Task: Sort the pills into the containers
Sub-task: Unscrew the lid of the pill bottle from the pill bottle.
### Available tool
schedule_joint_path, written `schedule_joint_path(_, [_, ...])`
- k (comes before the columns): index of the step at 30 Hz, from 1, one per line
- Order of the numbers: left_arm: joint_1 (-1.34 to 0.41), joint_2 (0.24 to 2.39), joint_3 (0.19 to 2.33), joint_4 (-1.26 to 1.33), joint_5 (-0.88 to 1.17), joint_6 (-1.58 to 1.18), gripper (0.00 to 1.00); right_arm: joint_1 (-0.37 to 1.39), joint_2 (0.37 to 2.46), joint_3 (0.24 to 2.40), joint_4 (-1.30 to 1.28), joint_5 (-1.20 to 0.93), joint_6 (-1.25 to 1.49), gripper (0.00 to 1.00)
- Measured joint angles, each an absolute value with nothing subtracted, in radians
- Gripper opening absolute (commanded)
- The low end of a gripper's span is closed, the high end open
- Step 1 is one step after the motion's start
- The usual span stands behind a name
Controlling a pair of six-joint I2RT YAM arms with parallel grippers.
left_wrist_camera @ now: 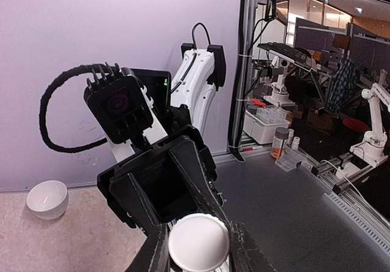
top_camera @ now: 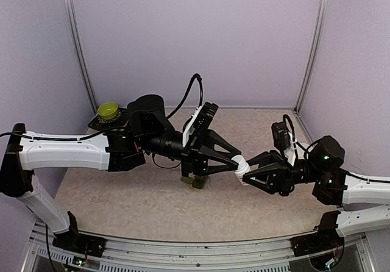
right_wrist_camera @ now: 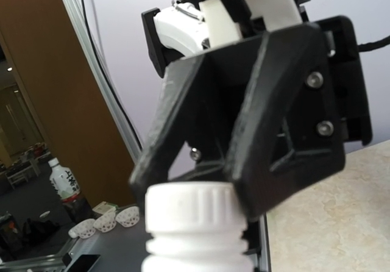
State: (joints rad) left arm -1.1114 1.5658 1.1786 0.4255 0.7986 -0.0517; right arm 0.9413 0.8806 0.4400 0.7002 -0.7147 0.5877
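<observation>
Both arms meet over the middle of the desk (top_camera: 122, 189), raised off its surface.

Right gripper (top_camera: 247, 175): extends from the right edge. Its jaws are closed on the body of a white bottle (top_camera: 245, 173). The bottle lies roughly level, with its cap (top_camera: 236, 160) pointing toward the left arm.

Left gripper (top_camera: 235, 160): extends from the left edge. Its fingers (right_wrist_camera: 277, 119) straddle the cap, one on each side. In the right wrist view both black tips sit against the cap's ribbed rim. The left wrist view looks onto the cap end-on, and the round white disc fills the space between the two fingers. Reading: the left jaws are gripping the cap (no gap seen at either tip).

Containers (top_camera: 194, 181): a dark green strip on the desk near its middle. It sits just under the body of the left gripper in the top view and is partly hidden by it. I cannot tell whether the lids are up or down.

Other items:
- A white bowl (left_wrist_camera: 47, 199) stands upright on the desk at the wall edge.
- A yellow-green dish (top_camera: 108, 110) sits on a black stand (top_camera: 97, 123) at the far left corner.
</observation>
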Motion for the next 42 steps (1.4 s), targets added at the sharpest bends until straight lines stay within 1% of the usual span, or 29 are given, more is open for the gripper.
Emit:
schedule_joint_path(6, [-1.121,1.566,1.179,0.425,0.754,-0.074,0.25,0.941,0.859,0.440,0.667,-0.687,0.559,0.00])
schedule_joint_path(14, [-1.140,1.562,1.177,0.408,0.593,-0.167,0.25,0.941,0.796,0.457,0.521,-0.579,0.443,0.00])
schedule_joint_path(21, [-1.140,1.560,1.173,0.357,0.481,-0.242,0.25,0.939,0.780,0.471,0.407,-0.483,0.349,0.00])
schedule_joint_path(35, [-1.152,1.551,1.198,0.291,0.258,-0.422,0.25,0.939,0.730,0.406,0.343,-0.305,0.204,0.00])
schedule_joint_path(42, [-1.157,1.508,1.204,0.213,0.111,-0.444,0.25,0.939,0.736,0.369,0.377,-0.255,0.157,0.00])
